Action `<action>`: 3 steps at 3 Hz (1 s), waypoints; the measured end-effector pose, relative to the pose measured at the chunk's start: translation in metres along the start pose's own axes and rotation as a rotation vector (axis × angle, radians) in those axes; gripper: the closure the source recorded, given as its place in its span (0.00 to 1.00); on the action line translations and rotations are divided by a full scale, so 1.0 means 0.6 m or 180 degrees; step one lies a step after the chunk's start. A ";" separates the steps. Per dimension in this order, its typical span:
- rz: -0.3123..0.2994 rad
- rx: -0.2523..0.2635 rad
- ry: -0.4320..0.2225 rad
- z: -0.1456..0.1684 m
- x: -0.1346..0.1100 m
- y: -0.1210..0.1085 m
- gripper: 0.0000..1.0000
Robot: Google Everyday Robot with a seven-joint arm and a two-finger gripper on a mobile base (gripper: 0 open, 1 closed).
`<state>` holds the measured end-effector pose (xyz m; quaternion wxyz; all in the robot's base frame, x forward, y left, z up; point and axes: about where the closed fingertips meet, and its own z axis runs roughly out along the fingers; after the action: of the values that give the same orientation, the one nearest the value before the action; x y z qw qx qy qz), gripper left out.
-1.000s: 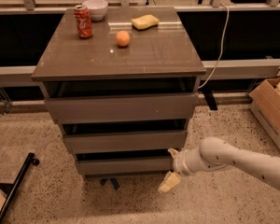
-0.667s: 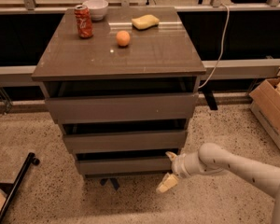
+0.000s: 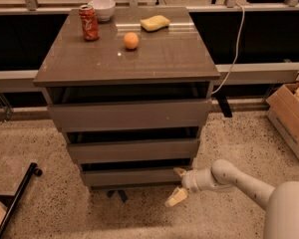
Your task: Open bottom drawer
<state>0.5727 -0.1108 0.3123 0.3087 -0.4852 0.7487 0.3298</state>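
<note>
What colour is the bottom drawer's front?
Plain grey-brown flat bottom drawer front, camera view; gripper at its right end.

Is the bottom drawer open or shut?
Shut: the bottom drawer is not pulled out; the gripper is at its right end, fingers open.

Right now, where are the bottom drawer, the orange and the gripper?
Bottom drawer [image 3: 132, 177]: camera view, front panel.
Orange [image 3: 131, 40]: camera view, its middle.
Gripper [image 3: 172, 186]: camera view, between open jaws, by drawer's right end.

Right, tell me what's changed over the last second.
The gripper edged slightly lower and closer in at the right end of the bottom drawer, open and holding nothing. The drawer looks no further out; the can, bowl, orange and sponge on top stayed put.
</note>
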 end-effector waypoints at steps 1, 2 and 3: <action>0.0030 0.0044 -0.0066 -0.006 0.008 -0.029 0.00; 0.0049 0.0229 -0.0153 0.001 0.008 -0.027 0.00; 0.0067 0.0462 -0.0268 0.023 0.011 -0.049 0.00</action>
<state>0.5994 -0.1126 0.2932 0.3708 -0.4394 0.7620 0.2980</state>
